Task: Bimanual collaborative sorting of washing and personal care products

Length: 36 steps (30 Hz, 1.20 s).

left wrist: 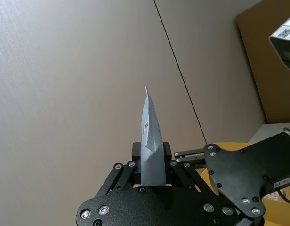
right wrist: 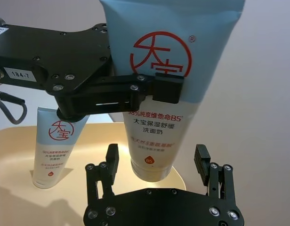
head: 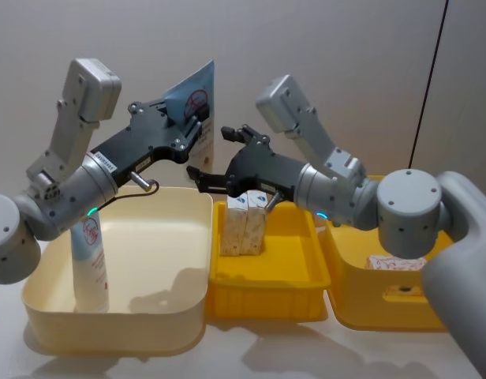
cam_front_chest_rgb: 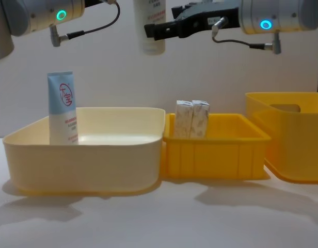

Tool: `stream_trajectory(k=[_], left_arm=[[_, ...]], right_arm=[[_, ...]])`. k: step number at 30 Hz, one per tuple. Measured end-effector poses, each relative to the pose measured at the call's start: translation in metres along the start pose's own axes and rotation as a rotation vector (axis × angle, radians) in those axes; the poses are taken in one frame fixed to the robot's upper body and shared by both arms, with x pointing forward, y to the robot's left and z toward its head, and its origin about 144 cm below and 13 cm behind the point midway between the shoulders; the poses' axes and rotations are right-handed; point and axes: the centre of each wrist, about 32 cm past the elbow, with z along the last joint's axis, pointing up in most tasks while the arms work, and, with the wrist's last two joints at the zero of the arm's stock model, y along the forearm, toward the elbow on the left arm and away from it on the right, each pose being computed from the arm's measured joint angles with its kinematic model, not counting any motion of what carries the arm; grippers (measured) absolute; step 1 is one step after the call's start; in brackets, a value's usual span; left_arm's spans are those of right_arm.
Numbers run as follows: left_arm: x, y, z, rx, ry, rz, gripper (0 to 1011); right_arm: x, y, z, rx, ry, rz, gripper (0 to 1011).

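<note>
High above the cream tray [head: 180, 316], my left gripper [head: 194, 120] is shut on a tall tube [head: 192, 93] with a light blue top, a white bottom and a red round logo. In the right wrist view the left gripper [right wrist: 135, 89] clamps the tube [right wrist: 168, 42] across its middle. My right gripper [right wrist: 155, 162] is open, one finger on each side of the tube's white lower end, not touching it. A second tube [head: 89, 260] stands upright in the cream tray's left corner. Two small beige cartons [head: 243, 225] stand in the small yellow tray [head: 267, 284].
A larger yellow bin [head: 385, 304] at the right holds another carton [head: 394, 263]. The trays stand side by side on a white table [cam_front_chest_rgb: 200, 217], with bare table in front of them. A wall rises close behind.
</note>
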Motion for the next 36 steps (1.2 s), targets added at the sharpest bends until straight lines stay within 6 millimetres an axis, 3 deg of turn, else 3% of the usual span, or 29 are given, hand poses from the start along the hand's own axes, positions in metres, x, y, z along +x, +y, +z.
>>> stream_trajectory(k=[36], left_arm=[[-0.007,0.012,0.008,0.036,-0.011,0.014,226]], right_arm=[[-0.021,0.034,-0.003,0.011,-0.011,-0.042,1001]])
